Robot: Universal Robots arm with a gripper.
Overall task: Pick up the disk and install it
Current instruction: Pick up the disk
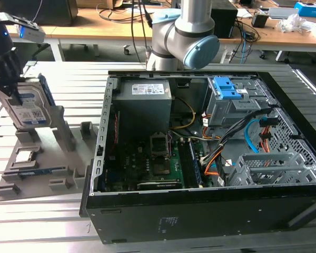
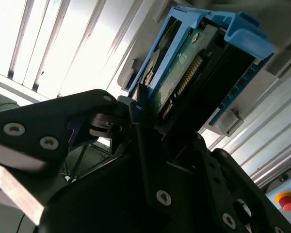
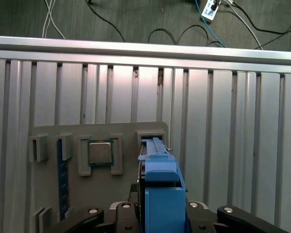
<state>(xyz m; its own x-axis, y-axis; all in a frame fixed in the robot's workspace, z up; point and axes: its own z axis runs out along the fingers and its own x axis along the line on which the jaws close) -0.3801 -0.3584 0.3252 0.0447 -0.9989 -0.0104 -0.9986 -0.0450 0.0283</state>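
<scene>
Disk (image 1: 29,105) is what we find held just above the grey holder plate (image 1: 42,168), lifted on edge out of one of its slots. Under that plate we see the slatted metal table (image 1: 42,221), the largest thing here. Just beside the plate, on the exterior view's right, lies the open computer case (image 1: 200,211). In its far part is a grey cage with a blue latch (image 1: 226,92). The arm's base (image 1: 184,37) rises well apart from the plate, beyond the case.

Above the plate hangs the gripper (image 1: 11,79), reaching down to the disk's upper end. In the second wrist view we see its black fingers (image 2: 136,121) pressed against the two sides of the disk's blue frame (image 2: 184,77), pinching it. In the first wrist view the disk (image 3: 160,194) hangs between the fingers, just above its slot in the plate (image 3: 102,131). Smallest is a square silver chip (image 3: 101,152), flat in a recess of the plate.
</scene>
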